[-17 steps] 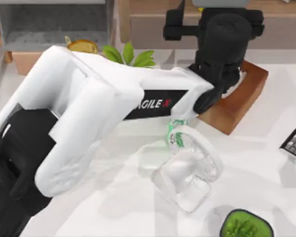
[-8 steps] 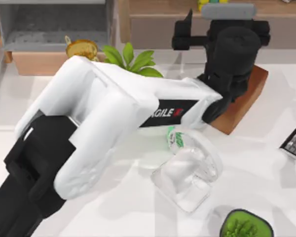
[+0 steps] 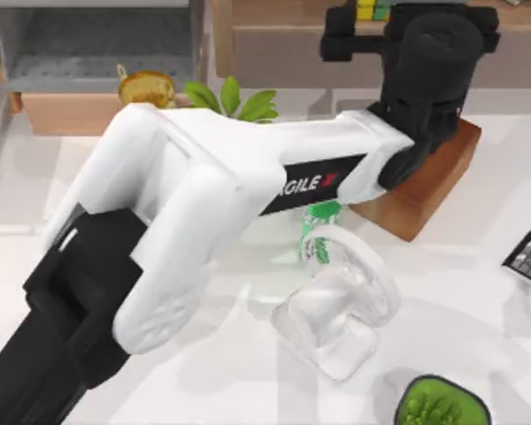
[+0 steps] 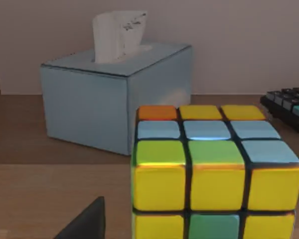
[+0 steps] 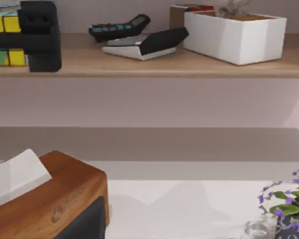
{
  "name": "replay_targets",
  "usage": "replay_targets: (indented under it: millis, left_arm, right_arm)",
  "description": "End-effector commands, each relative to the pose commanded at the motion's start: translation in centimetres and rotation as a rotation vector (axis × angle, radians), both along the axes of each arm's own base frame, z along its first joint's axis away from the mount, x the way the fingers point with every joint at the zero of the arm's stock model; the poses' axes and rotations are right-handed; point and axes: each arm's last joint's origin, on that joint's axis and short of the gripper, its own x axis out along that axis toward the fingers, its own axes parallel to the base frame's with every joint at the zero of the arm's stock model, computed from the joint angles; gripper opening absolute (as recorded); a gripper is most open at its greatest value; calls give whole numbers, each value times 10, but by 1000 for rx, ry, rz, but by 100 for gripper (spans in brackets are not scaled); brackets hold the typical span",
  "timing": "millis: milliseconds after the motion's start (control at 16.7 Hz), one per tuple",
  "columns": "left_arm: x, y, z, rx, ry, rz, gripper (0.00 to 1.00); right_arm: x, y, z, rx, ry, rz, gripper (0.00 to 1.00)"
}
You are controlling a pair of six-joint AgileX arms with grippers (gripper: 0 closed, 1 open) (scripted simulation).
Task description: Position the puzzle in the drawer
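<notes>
One arm working: left gripper [image 3: 365, 19] at shelf [image 3: 274, 18] front edge, puzzle [image 4: 209, 174] right at jaws; closure not discernible. Drawer [image 3: 97, 53] lies far left.

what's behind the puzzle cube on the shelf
In the left wrist view, a pale blue tissue box with a tissue sticking up stands behind the puzzle, and a dark calculator lies off to one side. The shelf directly behind the cube is partly visible.
</notes>
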Motion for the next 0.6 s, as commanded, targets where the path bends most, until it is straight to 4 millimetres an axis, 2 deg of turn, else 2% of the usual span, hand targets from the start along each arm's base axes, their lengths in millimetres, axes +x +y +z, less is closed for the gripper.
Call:
replay_targets:
  millis: [300, 420, 600]
  left_arm:
    - [34, 6, -10, -7, -3, 1, 100]
    - [38, 7, -17, -4, 2, 0, 100]
    - [38, 7, -17, -4, 2, 0, 100]
  right_arm:
    - [0, 0, 0, 0, 0, 0, 100]
    - [0, 0, 0, 0, 0, 0, 100]
    - [0, 0, 0, 0, 0, 0, 100]
